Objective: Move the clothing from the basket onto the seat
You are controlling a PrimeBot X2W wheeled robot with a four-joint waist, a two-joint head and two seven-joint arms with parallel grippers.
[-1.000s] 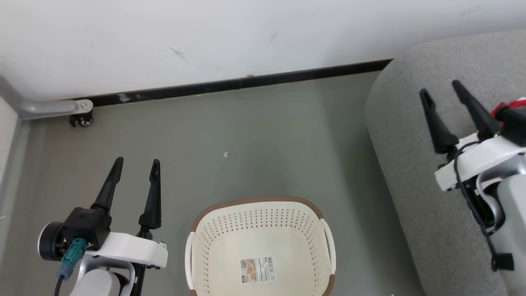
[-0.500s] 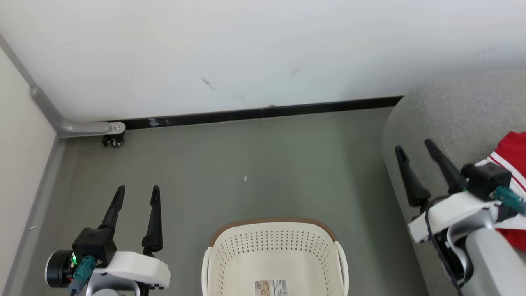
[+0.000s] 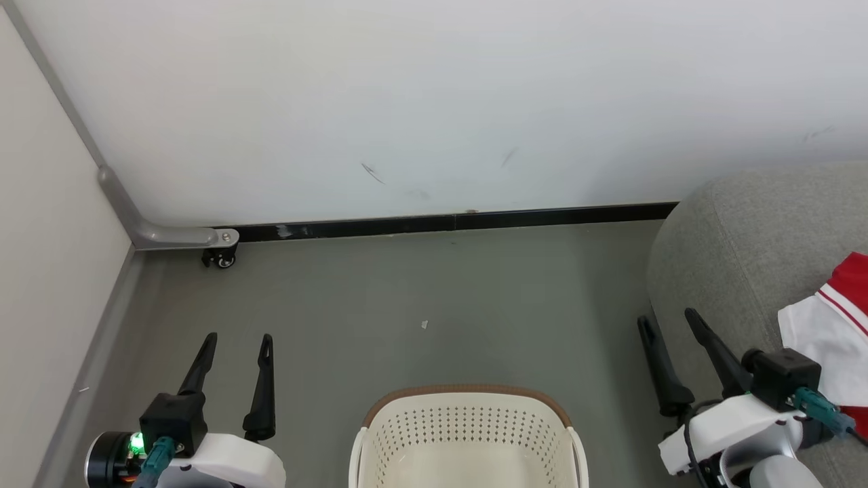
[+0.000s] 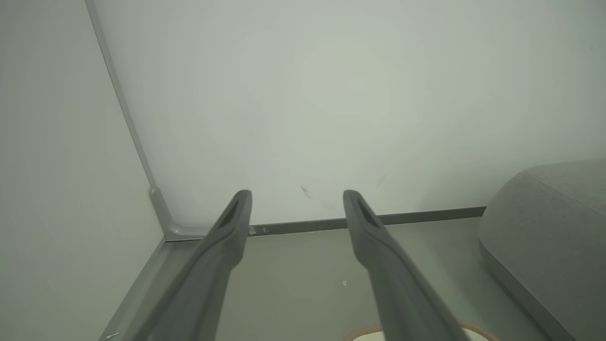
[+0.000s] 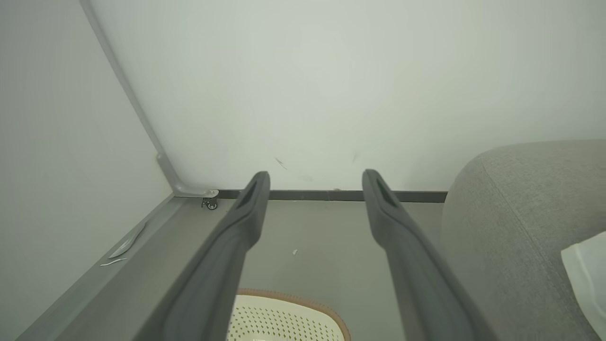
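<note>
The left jaws and right jaws are hanging released, flanking the cream perforated plastic basket (image 3: 468,392) with brown rim on the grey floor (image 3: 434,285), while the soft red-and-white clothing (image 3: 824,339) is lying on the grey fabric seat (image 3: 732,257).

Your right end effector (image 5: 316,176) has its fingers (image 5: 246,222) spread wide, with grey floor (image 5: 307,227) and white wall (image 5: 331,94) visible between them. You see the basket (image 5: 293,297) rim at bottom centre, under the fingers. The grey seat (image 5: 521,213) is on the right, with a white edge of clothing (image 5: 587,274) lying on it. There's a caster (image 5: 209,204) by the baseboard (image 5: 331,194) and a small scrap (image 5: 294,252) on the floor.
</note>
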